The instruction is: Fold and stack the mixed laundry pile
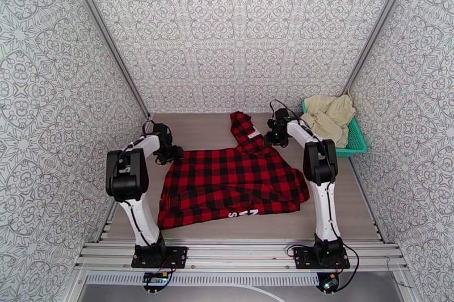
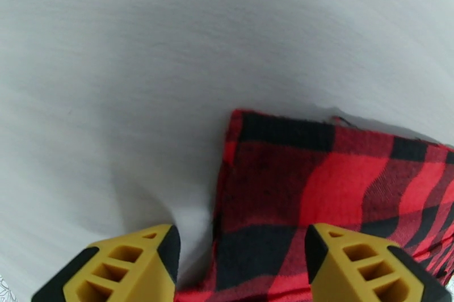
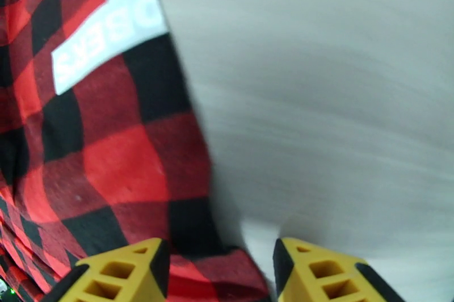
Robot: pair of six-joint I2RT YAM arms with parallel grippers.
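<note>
Flannel shirt (image 1: 232,184) lies spread on the tabletop (image 1: 357,212), centre, between both arms. One part sticks out toward the far wall w/ white label (image 3: 108,30) showing. Cream cloth pieces (image 1: 329,113) are heaped in the teal basket (image 1: 356,147), far right, not yet folded.

Left end effector (image 2: 241,246) is low over the shirt's far-left corner, jaws fairly wide. One finger is over bare tabletop, the other over fabric, nothing clamped. Right end effector (image 3: 218,258) is at the shirt's far-right edge near the label, jaws apart too, cloth edge running between them, no grip seen.

Risks (judgement):
- Both straddle just the edge, so closing could catch a thin sliver or miss, and the corner slips mid-lift.
- Can't tell how many layers at the left corner; pinching the top layer only would skew the fold.
- Uneven grab L vs R would drag and bunch the shirt.
- Right arm is near the basket, so a wide swing could bump it.
- Right wrist view is blurred, so edge alignment is uncertain.
</note>
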